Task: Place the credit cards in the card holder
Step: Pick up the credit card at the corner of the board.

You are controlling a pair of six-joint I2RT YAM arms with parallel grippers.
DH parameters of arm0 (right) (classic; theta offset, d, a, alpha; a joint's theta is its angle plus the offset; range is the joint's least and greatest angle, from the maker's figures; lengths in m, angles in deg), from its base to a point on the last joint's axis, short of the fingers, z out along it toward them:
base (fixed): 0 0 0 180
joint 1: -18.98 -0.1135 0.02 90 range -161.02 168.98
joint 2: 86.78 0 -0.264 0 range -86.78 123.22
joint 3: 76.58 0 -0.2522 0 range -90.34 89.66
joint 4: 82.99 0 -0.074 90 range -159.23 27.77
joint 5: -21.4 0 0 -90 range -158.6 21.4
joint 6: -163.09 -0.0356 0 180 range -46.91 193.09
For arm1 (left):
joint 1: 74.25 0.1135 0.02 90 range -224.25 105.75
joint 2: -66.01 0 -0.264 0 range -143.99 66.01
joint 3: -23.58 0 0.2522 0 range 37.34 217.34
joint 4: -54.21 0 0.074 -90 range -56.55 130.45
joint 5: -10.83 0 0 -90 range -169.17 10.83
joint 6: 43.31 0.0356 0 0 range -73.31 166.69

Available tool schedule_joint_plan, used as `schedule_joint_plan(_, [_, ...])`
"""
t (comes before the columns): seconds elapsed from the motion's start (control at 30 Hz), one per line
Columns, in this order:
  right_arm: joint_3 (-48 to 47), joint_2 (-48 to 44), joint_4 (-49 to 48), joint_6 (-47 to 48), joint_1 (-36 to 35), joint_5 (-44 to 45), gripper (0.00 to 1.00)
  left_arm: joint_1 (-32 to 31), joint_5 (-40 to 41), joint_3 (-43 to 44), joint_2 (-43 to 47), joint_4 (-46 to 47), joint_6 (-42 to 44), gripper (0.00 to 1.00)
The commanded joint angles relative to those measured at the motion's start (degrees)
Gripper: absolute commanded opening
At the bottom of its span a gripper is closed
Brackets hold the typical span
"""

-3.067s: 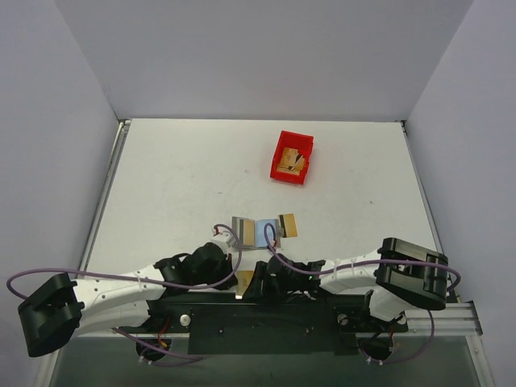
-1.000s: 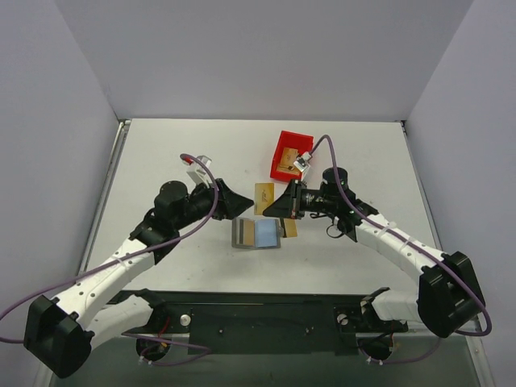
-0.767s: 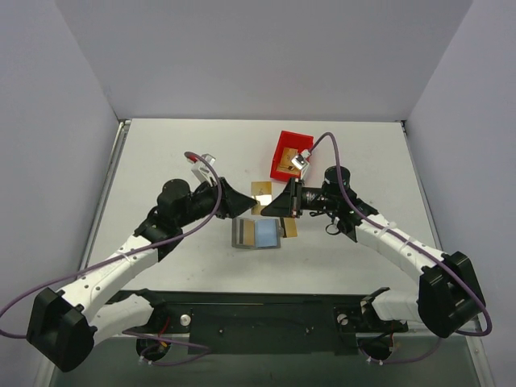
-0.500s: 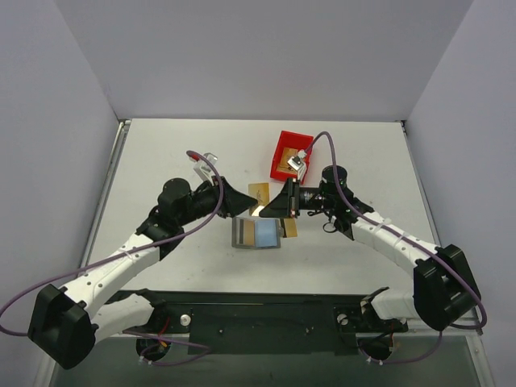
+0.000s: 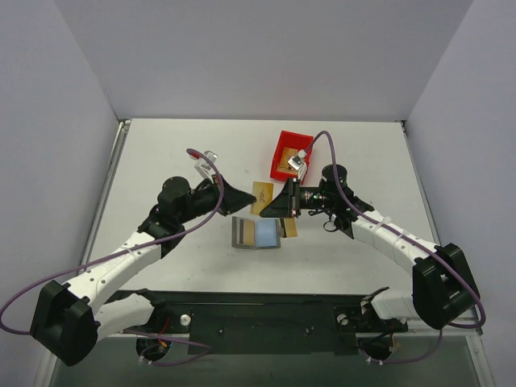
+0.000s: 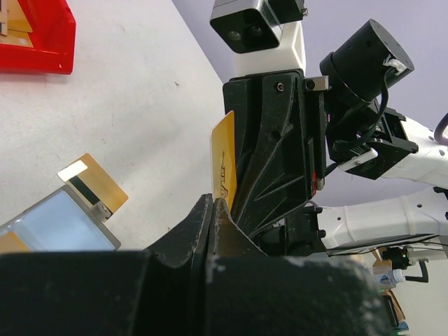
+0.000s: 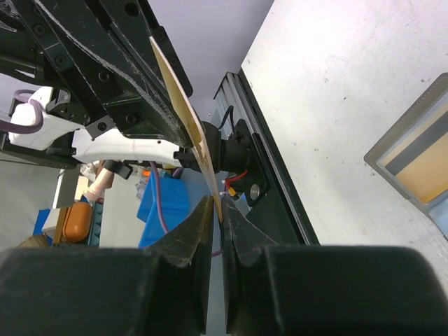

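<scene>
One gold-tan credit card (image 5: 260, 192) hangs in the air above the table, pinched from both sides. My left gripper (image 5: 251, 199) is shut on its left edge and my right gripper (image 5: 265, 211) on its right edge. The left wrist view shows this card (image 6: 225, 162) edge-on, rising from the closed left gripper (image 6: 213, 204). The right wrist view shows the card (image 7: 179, 99) clamped by the right gripper (image 7: 218, 207). Below lies the open grey card holder (image 5: 269, 235), with a tan card (image 5: 247, 234) on its left half. A striped card (image 5: 289, 228) lies against its right side.
A small red bin (image 5: 291, 156) with tan contents stands behind the right gripper. White walls close the table at the back and on both sides. The black base rail (image 5: 266, 318) runs along the near edge.
My left gripper moved in to the card held up by the right gripper and closed on it. The right gripper closed on the card and rose.
</scene>
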Motion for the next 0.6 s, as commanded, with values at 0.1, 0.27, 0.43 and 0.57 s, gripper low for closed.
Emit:
schedule_joint_plan(0.1, [-3.4,-3.5,5.6,6.6,1.1,3.1,0.28,-0.2,-2.2,1.9,-0.1,4.4,-0.9,0.0])
schedule_joint_plan(0.27, [-3.8,-6.8,10.1,11.5,2.8,6.7,0.39,-0.1,-2.1,2.4,-0.1,4.1,-0.9,0.0])
schedule_joint_plan(0.43, [-3.3,-7.4,8.7,11.5,4.5,7.9,0.42,-0.1,-3.4,2.5,-0.5,5.4,-2.2,0.0])
schedule_joint_plan(0.57, [-1.9,-7.3,3.3,7.9,5.2,7.5,0.43,-0.1,-5.3,1.5,-1.2,9.3,-5.1,0.0])
